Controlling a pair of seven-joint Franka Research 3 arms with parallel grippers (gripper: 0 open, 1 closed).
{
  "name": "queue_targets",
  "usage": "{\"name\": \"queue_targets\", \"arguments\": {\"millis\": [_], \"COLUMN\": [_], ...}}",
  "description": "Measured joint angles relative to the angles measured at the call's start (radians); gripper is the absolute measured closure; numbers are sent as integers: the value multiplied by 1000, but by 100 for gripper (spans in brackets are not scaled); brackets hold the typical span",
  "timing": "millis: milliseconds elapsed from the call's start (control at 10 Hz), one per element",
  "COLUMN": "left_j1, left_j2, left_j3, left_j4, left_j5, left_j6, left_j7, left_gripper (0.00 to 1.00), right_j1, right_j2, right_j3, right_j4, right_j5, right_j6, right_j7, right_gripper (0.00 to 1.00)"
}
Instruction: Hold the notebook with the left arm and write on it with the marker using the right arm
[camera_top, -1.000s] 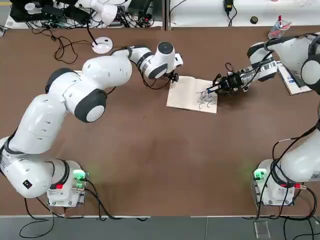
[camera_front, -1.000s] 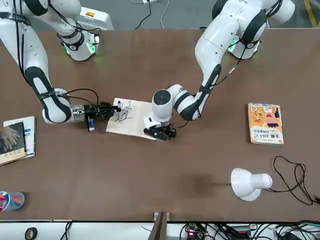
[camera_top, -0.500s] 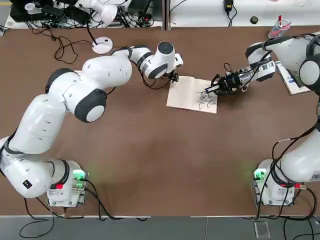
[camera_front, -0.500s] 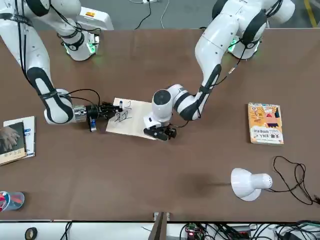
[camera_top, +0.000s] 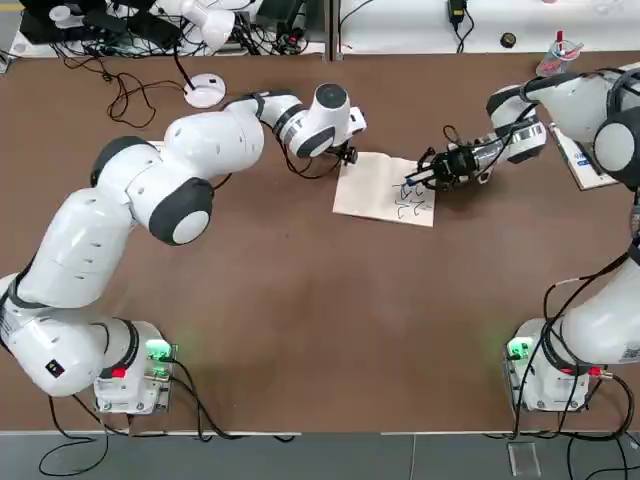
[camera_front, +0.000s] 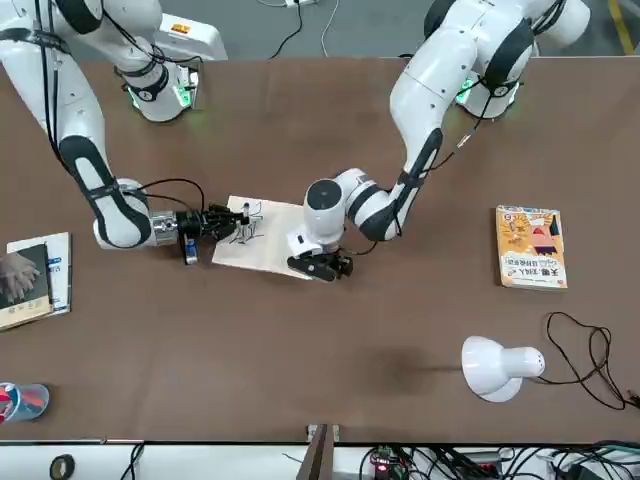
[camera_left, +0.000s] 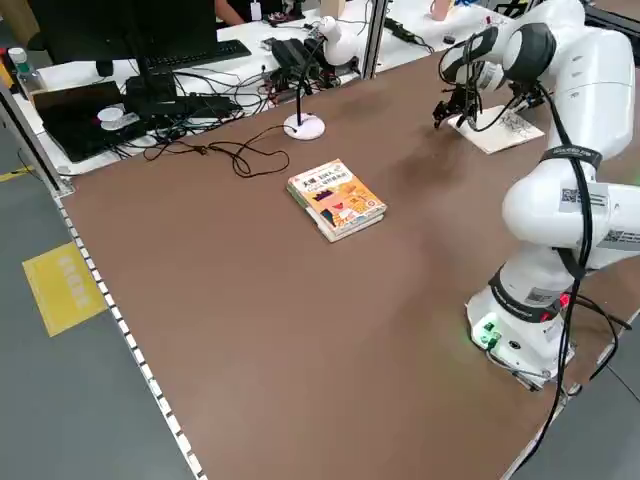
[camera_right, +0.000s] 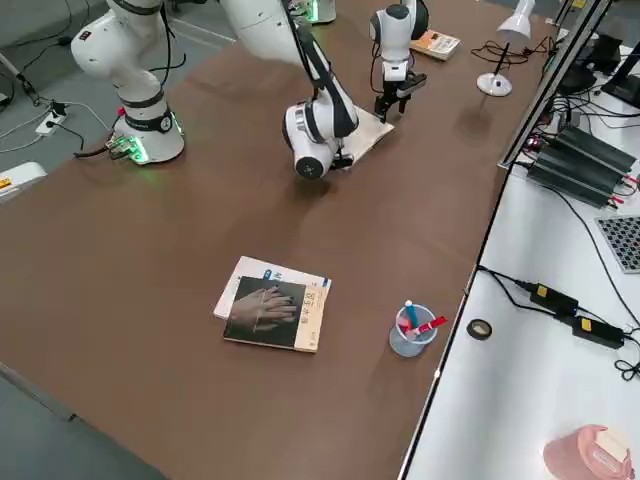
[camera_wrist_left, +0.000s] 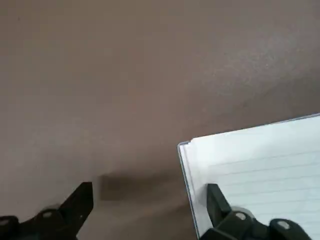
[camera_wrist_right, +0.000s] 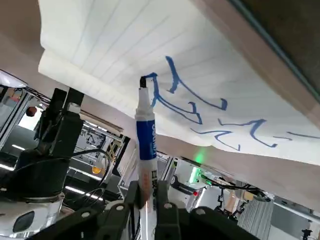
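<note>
The notebook (camera_top: 378, 195) lies open on the table (camera_front: 300, 350), between the two arms, with blue strokes on its page. The marker (camera_wrist_right: 147, 135) is above this page, its dark tip at the strokes; the right gripper (camera_wrist_right: 147, 200) is closed on its barrel. The left gripper (camera_wrist_left: 150, 200) is open at the other edge of the notebook, one finger over the page and one over bare table. The two grippers stand near each other, and each hides part of the page in the top view. Beyond the right arm lie a dark-covered book (camera_right: 265, 312) and a cup (camera_right: 412, 332) with pens. Well apart, on the left arm's side, are an orange book (camera_front: 531, 247) and a white lamp (camera_front: 490, 368). The right wrist view shows the marker's barrel clearly, while the left wrist view shows ruled lines and no blue strokes.
</note>
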Motion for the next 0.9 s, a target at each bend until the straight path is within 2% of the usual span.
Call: {"name": "queue_targets", "arguments": {"millis": [900], "left_j1": [0], "left_j2": [0], "left_j3": [0], "left_j4": [0], "left_j5": [0], "left_j6": [0], "left_j7": [0], "left_gripper": [0], "right_j1": [46], "right_j2": [10], "right_j3": [1], "right_j4": [3], "right_j5": [68], "right_j6": [7], "right_j7": [-2], "right_gripper": [82]}}
